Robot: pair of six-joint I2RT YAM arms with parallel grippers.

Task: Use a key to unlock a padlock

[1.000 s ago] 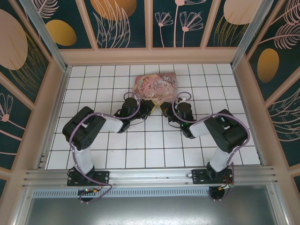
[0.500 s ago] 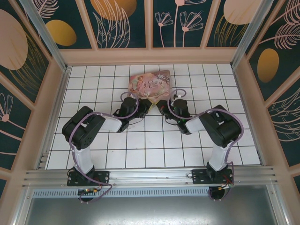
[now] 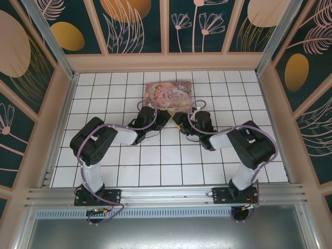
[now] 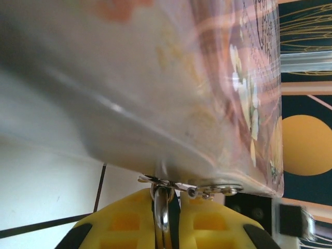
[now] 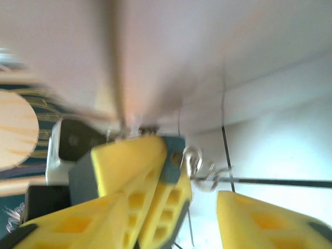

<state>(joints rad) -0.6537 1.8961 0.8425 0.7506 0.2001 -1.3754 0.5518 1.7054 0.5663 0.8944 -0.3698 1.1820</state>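
Left pincer is clamped on the padlock shackle, bottom centre of your left wrist frame, under the tin. Right pincer is open. Your right wrist frame shows the blue lock body at centre, with the key blurred just right of it.

Tin far-centre on bench. Left end effector and right end effector side by side just before its near edge. Padlock at that edge, between the left one's fingers.
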